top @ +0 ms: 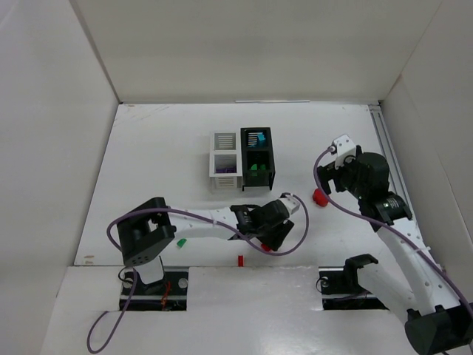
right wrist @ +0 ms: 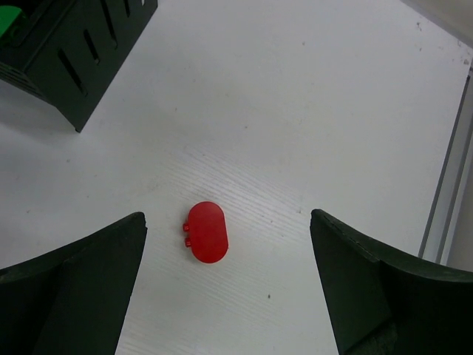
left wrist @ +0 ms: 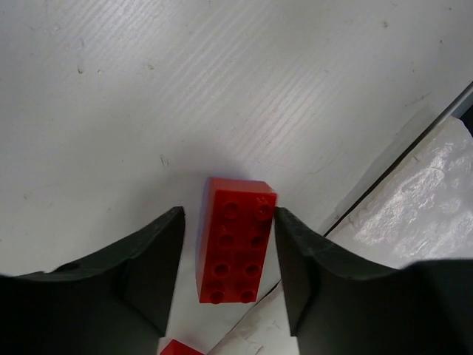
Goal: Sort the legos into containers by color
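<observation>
straddling a red lego (left wrist: pixel 235 240) is the left hand (left wrist: pixel 229 222).

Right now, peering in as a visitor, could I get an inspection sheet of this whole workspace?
Surface: white table, faint specks.
Job's things: white bin holds purple legos in its near compartment; black bin holds cyan legos far, green legos near. Lying loose: red brick, red rounded piece, loose green lego, small red lego.
Clutter: nothing seen.
Grippers: left tool open, straddling the red brick; right tool wide open above the red rounded piece.
Cables: purple cables along both arms.
Surroundings: white walls; metal rail on the right arm's side.
</observation>
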Robot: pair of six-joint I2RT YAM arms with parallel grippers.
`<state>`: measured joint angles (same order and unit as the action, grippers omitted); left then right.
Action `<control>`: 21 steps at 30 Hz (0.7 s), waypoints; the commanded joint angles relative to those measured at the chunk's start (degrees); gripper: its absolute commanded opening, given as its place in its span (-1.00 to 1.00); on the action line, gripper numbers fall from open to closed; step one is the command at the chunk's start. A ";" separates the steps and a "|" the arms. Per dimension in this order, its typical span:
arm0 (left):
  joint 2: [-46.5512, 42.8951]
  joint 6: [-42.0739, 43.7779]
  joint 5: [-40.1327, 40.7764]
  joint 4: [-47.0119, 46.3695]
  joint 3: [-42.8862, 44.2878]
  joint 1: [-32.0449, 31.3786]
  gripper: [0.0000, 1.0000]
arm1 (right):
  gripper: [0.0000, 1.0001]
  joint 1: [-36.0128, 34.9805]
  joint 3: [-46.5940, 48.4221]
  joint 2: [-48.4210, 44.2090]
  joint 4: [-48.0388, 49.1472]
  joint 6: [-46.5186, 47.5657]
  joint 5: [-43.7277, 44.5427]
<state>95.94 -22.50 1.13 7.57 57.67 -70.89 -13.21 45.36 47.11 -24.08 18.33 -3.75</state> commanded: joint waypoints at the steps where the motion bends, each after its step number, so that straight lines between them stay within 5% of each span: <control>1: 0.04 0.36 -0.86 1.13 1.57 -0.30 -0.08 | 0.93 1.00 -1.16 -0.53 0.17 0.66 -2.40; 8: -1.02 -0.26 -1.39 1.13 0.95 -0.83 -0.37 | 0.93 2.05 -1.68 -1.67 -0.36 1.18 -2.40; 15: -5.40 -1.93 1.23 0.51 1.48 -0.83 -0.93 | 0.95 2.57 -2.21 -2.20 0.34 4.08 -6.87; 21: -18.14 1.58 -3.22 -6.50 -1.32 6.00 -1.00 | 0.95 2.58 -4.83 -3.51 11.11 9.97 -35.67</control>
<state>86.21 -22.90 -0.08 6.98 56.93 -69.04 -10.83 41.85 45.41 -22.26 24.71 -22.17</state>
